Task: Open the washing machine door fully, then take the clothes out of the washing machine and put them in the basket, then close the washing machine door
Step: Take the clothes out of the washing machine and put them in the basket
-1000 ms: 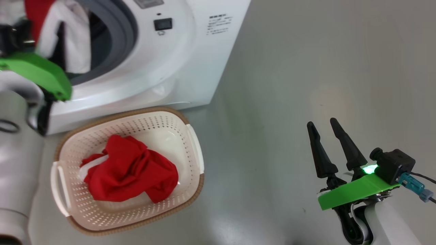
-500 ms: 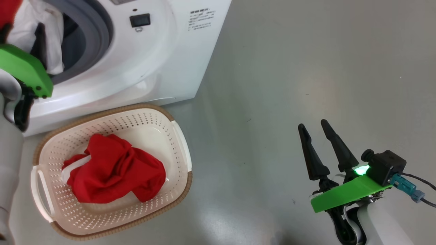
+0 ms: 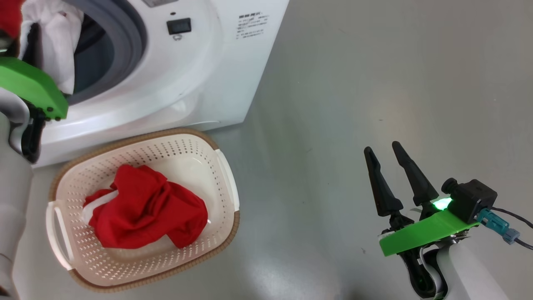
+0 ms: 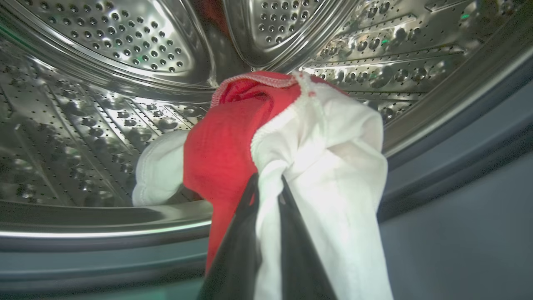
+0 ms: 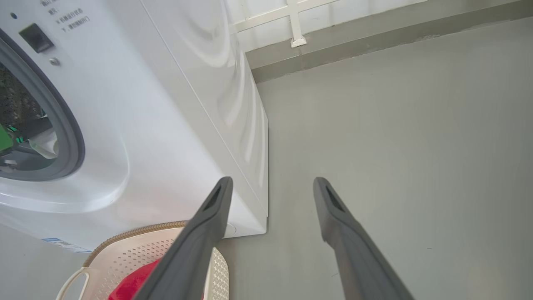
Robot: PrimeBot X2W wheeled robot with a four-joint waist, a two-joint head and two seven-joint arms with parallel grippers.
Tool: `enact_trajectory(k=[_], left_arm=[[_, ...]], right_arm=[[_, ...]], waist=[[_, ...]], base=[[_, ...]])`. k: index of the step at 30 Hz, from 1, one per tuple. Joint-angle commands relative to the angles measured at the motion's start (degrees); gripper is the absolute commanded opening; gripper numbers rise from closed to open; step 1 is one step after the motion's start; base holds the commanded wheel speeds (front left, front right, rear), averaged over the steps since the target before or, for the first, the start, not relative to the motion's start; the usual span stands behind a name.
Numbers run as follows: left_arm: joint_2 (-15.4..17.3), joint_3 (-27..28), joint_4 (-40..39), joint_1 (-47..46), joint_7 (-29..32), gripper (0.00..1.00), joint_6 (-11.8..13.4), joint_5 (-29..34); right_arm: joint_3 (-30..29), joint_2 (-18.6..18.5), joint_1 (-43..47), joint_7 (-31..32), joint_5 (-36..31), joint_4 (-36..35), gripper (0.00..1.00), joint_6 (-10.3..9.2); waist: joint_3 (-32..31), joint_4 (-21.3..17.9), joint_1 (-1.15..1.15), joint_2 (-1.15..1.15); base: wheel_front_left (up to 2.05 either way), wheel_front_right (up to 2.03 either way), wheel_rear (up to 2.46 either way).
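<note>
1. While clamping a red and white garment (image 4: pixel 291 137) in the left pincer (image 4: pixel 268 180), hovers at the mouth of the drum (image 4: pixel 104 50), fingers drawn narrow on a fold of white cloth.
2. Looks like the middle of the unloading step. Judges the door opening done, since the grey rubber ring (image 3: pixel 137 37) and the drum mouth stand unblocked in the head view.
3. Counts one red garment (image 3: pixel 145 208) already in the basket (image 3: pixel 227 225), crumpled on the middle of its floor with a strip of white trim at one side.
4. Finds the basket on the floor (image 3: pixel 374 62), just in front of the washing machine (image 3: pixel 200 75) and below its opening.
5. Places the held garment just inside the drum mouth: red part bunched ahead of the fingertips, white part draped back along the pincer fingers.
6. Sees bare perforated steel around that garment. Cannot tell whether a red patch near the back of the drum is more cloth or a reflection.
7. Holds the right pincer (image 3: pixel 381 148) wide and empty above the bare floor, well apart from basket and machine.
8. Leaves, by this reading: drawing the held garment clear, dropping it into the basket, checking the drum for more, then swinging the door shut.
</note>
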Motion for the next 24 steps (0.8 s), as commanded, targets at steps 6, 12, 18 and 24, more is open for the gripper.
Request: enact_trajectory(k=[6,12,18,24], left_arm=[[2.1,4.1,-3.8,1.7,-2.4,0.0,0.2,-1.5],[1.4,13.6,-17.3,10.4,-2.5,0.0,2.4,1.0],[-2.3,23.2,-28.5,20.9,-2.5,0.0,1.8,6.7],[-6.9,30.3,-38.2,28.9,-2.5,0.0,0.4,12.2]], right_arm=[[0.7,-0.9,0.6,-0.4,-0.7,-0.7,1.0,0.37],[-0.1,-1.6,1.4,-0.4,-0.6,-0.3,1.0,0.37],[-0.9,-2.1,3.2,-0.4,-0.5,0.1,1.0,0.37],[-1.6,-2.5,4.5,-0.4,-0.4,0.0,1.0,0.37]], waist=[[-2.8,2.0,0.0,0.0],[-5.3,4.0,0.0,0.0],[-8.1,5.9,0.0,0.0],[-9.4,7.7,0.0,0.0]], base=[[0.0,0.0,0.0],[0.0,0.0,0.0],[0.0,0.0,0.0],[0.0,0.0,0.0]])
